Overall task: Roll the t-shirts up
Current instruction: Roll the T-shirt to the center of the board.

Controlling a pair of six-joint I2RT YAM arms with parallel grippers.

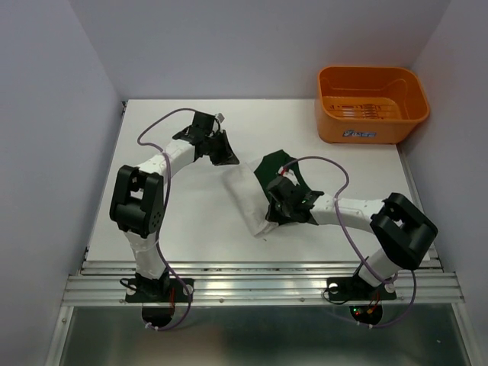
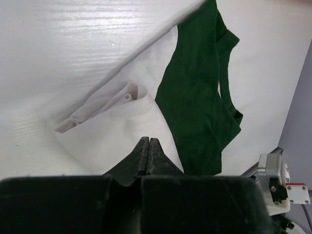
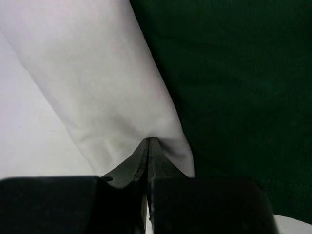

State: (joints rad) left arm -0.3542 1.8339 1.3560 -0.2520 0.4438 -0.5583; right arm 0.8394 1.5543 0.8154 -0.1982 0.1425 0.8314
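Just one t-shirt (image 1: 245,197) and one basket (image 1: 335,126) show.

A t-shirt (image 1: 248,194) lies mid-tabletop (image 1: 206,225); a basket (image 1: 332,114) sits at the far right corner, well apart from it.

Wht arms (image 1: 352,207), blk joints (image 1: 137,200), purple cables (image 1: 162,116).
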